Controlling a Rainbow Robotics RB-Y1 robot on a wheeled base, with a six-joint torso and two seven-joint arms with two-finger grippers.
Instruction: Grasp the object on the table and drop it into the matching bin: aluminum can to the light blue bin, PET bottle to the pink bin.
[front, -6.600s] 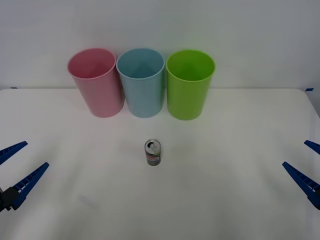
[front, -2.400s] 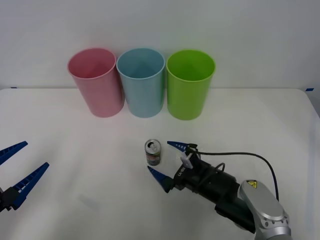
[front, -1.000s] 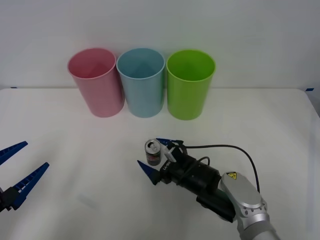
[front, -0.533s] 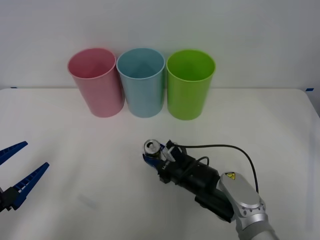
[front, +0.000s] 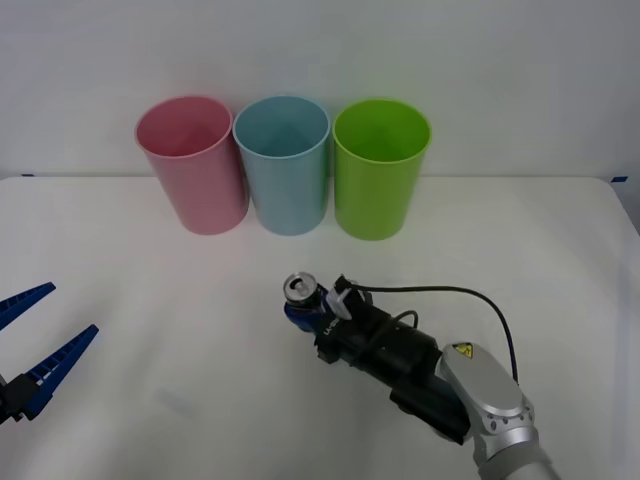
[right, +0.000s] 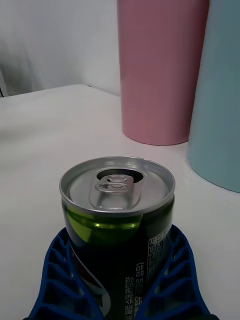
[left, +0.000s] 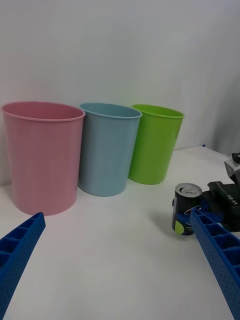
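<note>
The aluminum can (front: 301, 291) stands upright on the white table (front: 140, 270), in front of the light blue bin (front: 284, 165). It has a silver top with a tab. My right gripper (front: 302, 312) is shut on it, one blue finger on each side of its dark label. In the right wrist view the can (right: 118, 220) sits between the fingers (right: 56, 272), with the pink bin (right: 160, 70) and the light blue bin (right: 220, 100) behind it. My left gripper (front: 72, 308) hangs open at the left edge, far from the can (left: 186, 210).
Along the table's back the pink bin (front: 192, 165), the light blue bin and a lime green bin (front: 380, 170) stand side by side, touching. A black cable (front: 460, 295) loops over my right arm. White wall rises behind the bins.
My right arm came in from the right with its fingers open around the can, then shut them on it. The can has shifted slightly left and back. The left arm has stayed still.
</note>
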